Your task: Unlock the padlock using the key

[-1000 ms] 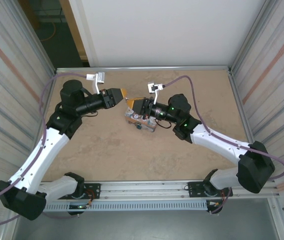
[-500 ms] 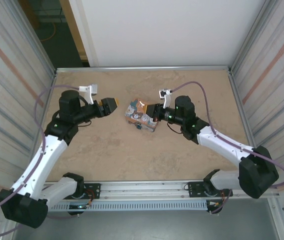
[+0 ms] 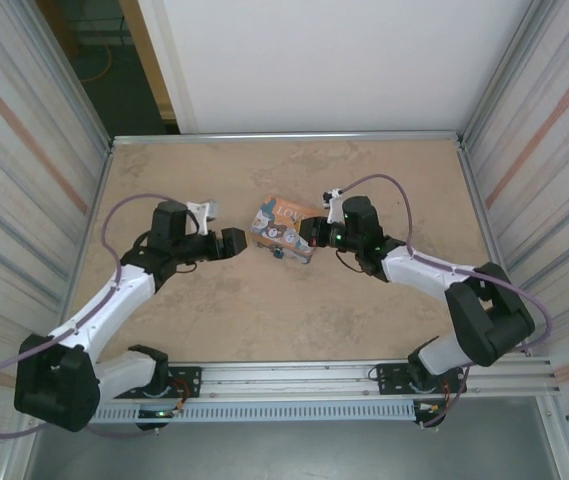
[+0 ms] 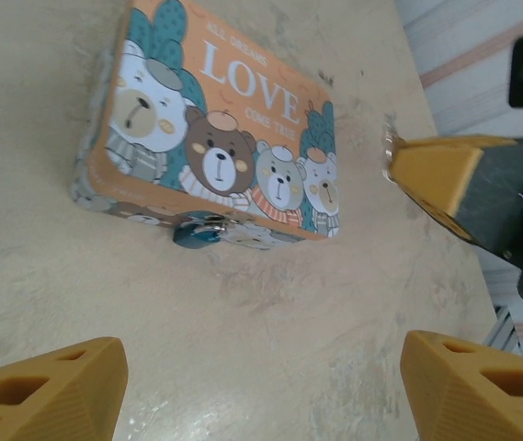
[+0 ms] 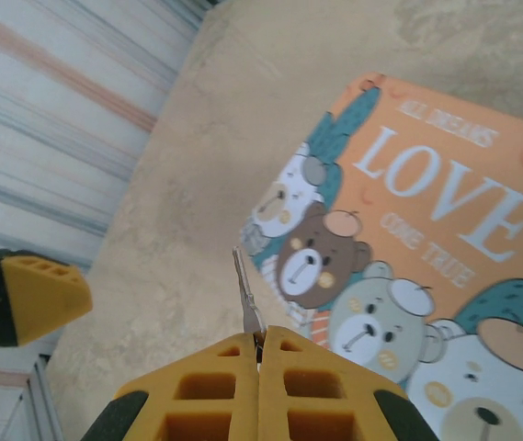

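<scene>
The padlock (image 4: 197, 231) is a tiny teal-blue body with a dark loop, hanging at the front side of the orange "LOVE" bear tin (image 4: 215, 129); from above the padlock (image 3: 277, 252) sits at the near edge of the tin (image 3: 286, 222). My left gripper (image 4: 261, 395) is open just short of it over bare table, its yellow fingers (image 4: 40, 390) spread wide. My right gripper (image 5: 259, 344) is shut on the key (image 5: 247, 303), a thin silver blade pointing past the tin's left corner (image 5: 270, 230). From above, the left gripper (image 3: 236, 242) and right gripper (image 3: 307, 232) flank the tin.
The tan tabletop (image 3: 364, 300) is fenced by a metal frame and striped side walls (image 3: 24, 200). A white back wall (image 3: 314, 60) rises behind it. Purple cables loop over both arms.
The left arm has dropped and swung toward me, now low at the tin's left near side. The right gripper has drawn back slightly to the tin's right edge. The tin has stayed put.
</scene>
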`<act>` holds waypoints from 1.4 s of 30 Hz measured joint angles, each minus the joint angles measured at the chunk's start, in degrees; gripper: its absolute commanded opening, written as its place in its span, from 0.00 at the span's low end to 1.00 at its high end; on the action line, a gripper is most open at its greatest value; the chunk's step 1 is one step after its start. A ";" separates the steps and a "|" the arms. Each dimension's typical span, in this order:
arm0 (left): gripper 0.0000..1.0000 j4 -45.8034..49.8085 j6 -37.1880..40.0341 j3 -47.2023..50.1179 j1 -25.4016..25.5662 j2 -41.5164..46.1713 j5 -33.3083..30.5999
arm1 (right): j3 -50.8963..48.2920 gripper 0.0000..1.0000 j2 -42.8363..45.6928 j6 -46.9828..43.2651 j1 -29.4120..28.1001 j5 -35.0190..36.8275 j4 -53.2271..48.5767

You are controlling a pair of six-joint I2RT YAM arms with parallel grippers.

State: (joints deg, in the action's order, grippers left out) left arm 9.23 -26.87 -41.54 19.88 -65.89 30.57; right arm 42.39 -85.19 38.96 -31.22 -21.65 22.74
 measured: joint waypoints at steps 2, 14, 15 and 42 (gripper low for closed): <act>0.78 -1.03 1.11 0.00 1.66 -2.05 0.02 | -0.26 0.00 -1.42 0.48 0.61 0.00 0.42; 0.76 -5.55 6.69 -2.82 7.65 -16.52 -0.20 | -0.33 0.00 -7.82 2.84 1.73 0.66 3.37; 0.76 -5.97 7.10 -3.21 7.82 -17.33 -0.22 | -0.33 0.00 -8.20 2.86 1.73 0.66 3.41; 0.67 -15.52 11.87 -6.51 7.13 -30.45 -1.88 | -0.61 0.00 -13.16 7.37 -0.44 1.29 13.68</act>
State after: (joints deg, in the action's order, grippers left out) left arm -6.28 -15.00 -48.05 27.00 -96.33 28.69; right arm 41.78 -98.35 46.33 -31.66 -20.36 36.42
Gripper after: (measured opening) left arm 0.671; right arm 0.046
